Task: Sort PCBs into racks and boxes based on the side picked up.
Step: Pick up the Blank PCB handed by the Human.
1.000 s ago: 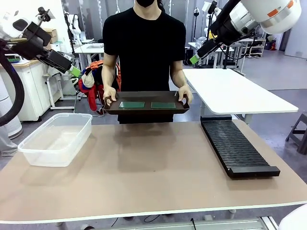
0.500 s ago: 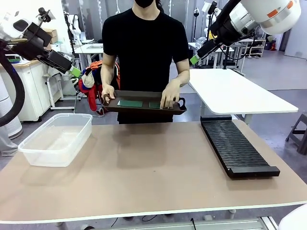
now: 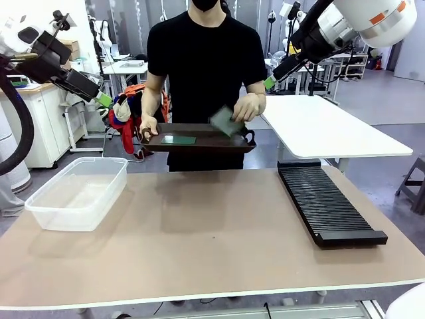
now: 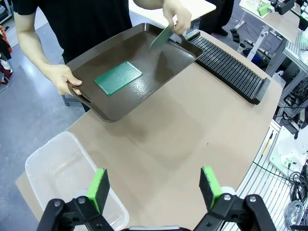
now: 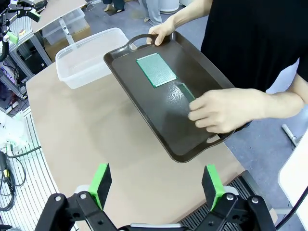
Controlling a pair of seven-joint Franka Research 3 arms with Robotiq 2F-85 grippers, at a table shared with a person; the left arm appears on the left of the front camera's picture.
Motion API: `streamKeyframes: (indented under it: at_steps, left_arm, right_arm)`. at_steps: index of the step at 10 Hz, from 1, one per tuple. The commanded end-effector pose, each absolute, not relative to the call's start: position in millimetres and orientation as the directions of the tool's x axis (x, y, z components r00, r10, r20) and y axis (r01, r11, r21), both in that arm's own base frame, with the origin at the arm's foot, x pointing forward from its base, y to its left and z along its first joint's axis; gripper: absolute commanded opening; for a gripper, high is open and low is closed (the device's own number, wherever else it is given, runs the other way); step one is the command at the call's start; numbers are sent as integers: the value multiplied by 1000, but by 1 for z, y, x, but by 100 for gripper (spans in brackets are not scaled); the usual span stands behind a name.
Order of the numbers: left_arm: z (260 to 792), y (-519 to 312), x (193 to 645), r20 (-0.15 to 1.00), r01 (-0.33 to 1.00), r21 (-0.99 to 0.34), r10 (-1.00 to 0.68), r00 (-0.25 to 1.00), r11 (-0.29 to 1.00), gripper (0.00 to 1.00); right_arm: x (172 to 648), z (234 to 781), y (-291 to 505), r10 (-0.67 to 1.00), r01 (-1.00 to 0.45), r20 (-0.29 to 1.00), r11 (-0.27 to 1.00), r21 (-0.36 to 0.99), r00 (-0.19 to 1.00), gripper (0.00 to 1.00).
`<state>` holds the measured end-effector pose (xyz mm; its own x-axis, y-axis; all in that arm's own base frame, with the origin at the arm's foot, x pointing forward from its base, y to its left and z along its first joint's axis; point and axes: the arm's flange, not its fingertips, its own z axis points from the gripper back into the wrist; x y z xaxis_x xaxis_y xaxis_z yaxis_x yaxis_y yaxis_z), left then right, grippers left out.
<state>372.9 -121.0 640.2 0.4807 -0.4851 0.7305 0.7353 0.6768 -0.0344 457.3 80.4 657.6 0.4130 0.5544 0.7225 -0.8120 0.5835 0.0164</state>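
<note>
Risen off the tray (image 3: 199, 147), one PCB (image 3: 227, 121) is tilting in the person's hand (image 3: 250, 106) while the left gripper (image 4: 154, 187) and right gripper (image 5: 156, 185) are waiting wide open and empty, rack (image 3: 329, 203) and box (image 3: 80, 199) unfilled.

White arms (image 3: 372, 16), black left gripper (image 4: 154, 186) and right gripper (image 5: 156, 185), green pads (image 4: 99, 190), person's black T-shirt (image 3: 206, 60)

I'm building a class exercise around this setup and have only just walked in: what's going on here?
A person holds the brown tray by a handle with one hand; the other hand holds one PCB tilted over it. A second PCB lies flat on the tray. The robot's left hand and the robot's right hand hang open in the air, holding nothing. The clear tub and the black rack sit empty on the table.
</note>
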Motion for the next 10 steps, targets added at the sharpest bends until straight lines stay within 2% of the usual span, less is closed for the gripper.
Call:
streamKeyframes:
  at_steps: [1, 10]
  left_arm:
    - [639, -119, 372, 729, 740, -44, -485, 483, 672, 100]
    - [639, -119, 372, 729, 740, -44, -485, 483, 672, 100]
  right_arm:
    - [458, 657, 79, 554, -815, 724, 579, 21, 412, 100]
    - [458, 657, 79, 554, -815, 724, 579, 21, 412, 100]
